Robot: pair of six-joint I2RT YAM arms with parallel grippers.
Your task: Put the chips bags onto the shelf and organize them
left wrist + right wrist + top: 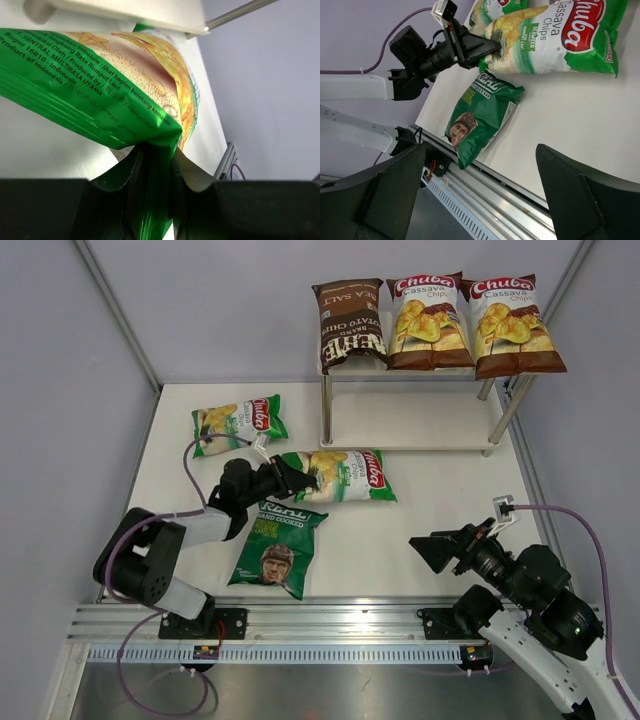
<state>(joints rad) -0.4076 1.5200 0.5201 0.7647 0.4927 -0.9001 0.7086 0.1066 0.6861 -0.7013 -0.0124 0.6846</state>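
The shelf (420, 420) stands at the back right. Its top board holds the dark brown Kettle bag (350, 325) and two brown-and-white Chuba bags (430, 320) (510, 325). My left gripper (305, 480) is shut on the left edge of a green-and-white Chuba bag (345, 476) at mid table; the bag's crimped edge sits between the jaws in the left wrist view (150, 175). A second green Chuba bag (238, 423) lies at the left. The dark green REAL bag (278, 548) lies near the front. My right gripper (432, 550) is open and empty at the front right.
The shelf's lower board (410, 425) is bare. The table's metal front rail (320, 620) runs along the near edge. Frame posts (115, 310) rise at the back left and right. The held bag and REAL bag (482, 112) show in the right wrist view.
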